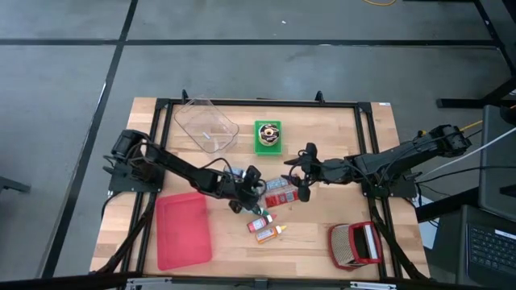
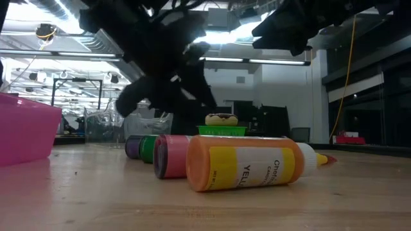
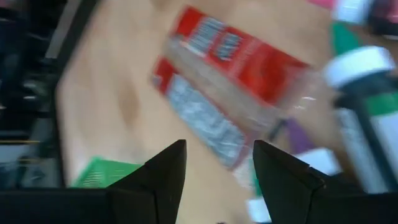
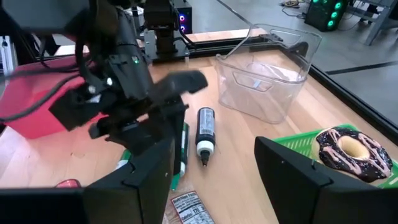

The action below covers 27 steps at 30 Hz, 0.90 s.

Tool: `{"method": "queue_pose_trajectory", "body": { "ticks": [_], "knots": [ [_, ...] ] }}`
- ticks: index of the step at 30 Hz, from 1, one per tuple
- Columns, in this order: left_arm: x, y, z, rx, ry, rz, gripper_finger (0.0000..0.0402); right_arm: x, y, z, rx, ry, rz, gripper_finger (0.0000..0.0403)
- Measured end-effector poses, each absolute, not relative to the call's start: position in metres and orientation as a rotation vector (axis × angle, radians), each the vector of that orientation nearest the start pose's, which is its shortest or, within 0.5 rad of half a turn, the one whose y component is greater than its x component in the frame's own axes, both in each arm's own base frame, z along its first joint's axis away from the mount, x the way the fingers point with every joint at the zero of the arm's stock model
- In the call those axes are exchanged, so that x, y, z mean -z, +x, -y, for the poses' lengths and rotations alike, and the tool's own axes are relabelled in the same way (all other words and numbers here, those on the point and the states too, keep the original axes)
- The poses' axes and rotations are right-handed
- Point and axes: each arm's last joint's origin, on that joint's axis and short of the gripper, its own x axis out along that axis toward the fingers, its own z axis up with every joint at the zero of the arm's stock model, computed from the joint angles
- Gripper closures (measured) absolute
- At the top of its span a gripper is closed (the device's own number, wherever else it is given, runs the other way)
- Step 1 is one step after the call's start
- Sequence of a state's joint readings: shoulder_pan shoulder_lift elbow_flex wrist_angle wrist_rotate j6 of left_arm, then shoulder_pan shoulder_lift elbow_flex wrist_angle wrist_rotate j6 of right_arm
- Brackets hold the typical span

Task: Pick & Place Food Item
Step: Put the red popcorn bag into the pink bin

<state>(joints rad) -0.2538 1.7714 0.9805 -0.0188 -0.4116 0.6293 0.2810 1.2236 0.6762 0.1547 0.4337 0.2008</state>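
Hovering with its fingers apart and nothing between them, the left gripper (image 1: pixel 252 184) hangs just above the red-and-clear flat snack packet (image 1: pixel 281 190), with small coloured squeeze bottles (image 1: pixel 266 227) near it on the wooden table (image 1: pixel 322 242). Facing it just beyond the packet, the right gripper (image 1: pixel 300 173) is likewise spread and empty. Farther off sit a chocolate-glazed doughnut on a green tray (image 1: pixel 269 134), a clear plastic tub (image 1: pixel 206 125) and a pink tray (image 1: pixel 182 229).

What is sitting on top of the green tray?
A chocolate donut sits on the green tray. Whatever lies beneath the donut is covered.
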Motion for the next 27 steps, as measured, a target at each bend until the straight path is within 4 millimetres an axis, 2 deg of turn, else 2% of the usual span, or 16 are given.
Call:
{"method": "queue_pose_trajectory", "body": {
  "ticks": [7, 13, 19, 22, 27],
  "knots": [
    [-0.158, 0.343, 0.083, 0.132, 0.907, -0.820, 0.0220, -0.240, 0.251, -0.060, 0.179, 0.068, -0.351, 0.0176],
    [-0.157, 0.345, 0.073, 0.133, 0.900, -0.831, 0.0220, -0.240, 0.251, -0.061, 0.180, 0.086, -0.349, 0.0176],
    [-0.143, 0.351, 0.065, 0.191, 0.925, -0.854, 0.0219, -0.240, 0.251, -0.061, 0.156, 0.094, -0.352, 0.0176],
    [-0.130, 0.353, 0.065, 0.236, 0.966, -0.882, 0.0219, -0.240, 0.251, -0.061, 0.156, 0.094, -0.350, 0.0176],
    [-0.122, 0.356, 0.065, 0.280, 0.994, -0.891, 0.0219, -0.240, 0.251, -0.061, 0.155, 0.092, -0.350, 0.0176]
  ]
}}
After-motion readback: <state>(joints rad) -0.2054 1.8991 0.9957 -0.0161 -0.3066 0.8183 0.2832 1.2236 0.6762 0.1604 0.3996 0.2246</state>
